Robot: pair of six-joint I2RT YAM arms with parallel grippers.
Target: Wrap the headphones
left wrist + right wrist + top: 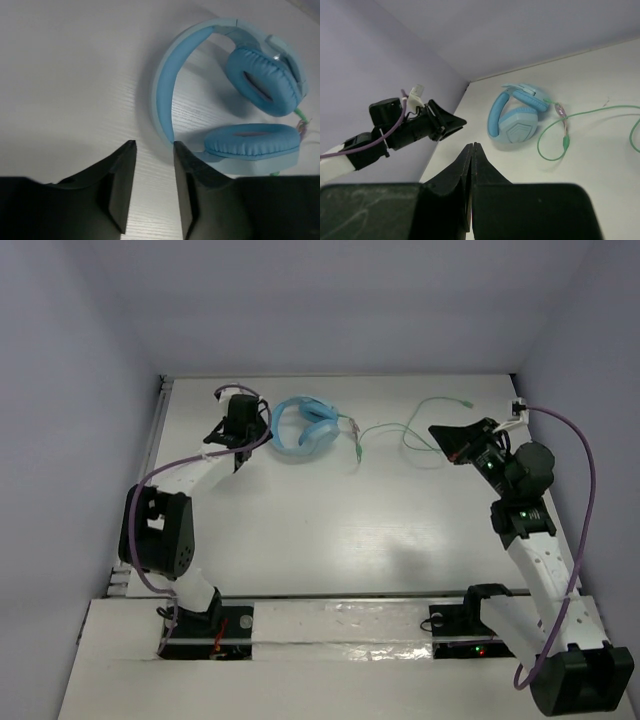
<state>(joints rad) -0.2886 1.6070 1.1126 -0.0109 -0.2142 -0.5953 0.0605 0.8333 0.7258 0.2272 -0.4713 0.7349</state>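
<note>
The headphones (pixel 250 142) lie just ahead and right of the nearer left gripper (pixel 152 150), jaws narrowly parted and empty, their cable (pixel 566 143) trailing toward the distant right gripper (pixel 471 150), pinched closed

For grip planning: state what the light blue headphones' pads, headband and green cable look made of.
Oval blue earcup pads: likely soft leatherette, matte, puckered seams. Curved light blue headband: probably hard plastic, smooth. Thin pale green cable: flexible rubbery sheath, loose loops.
</note>
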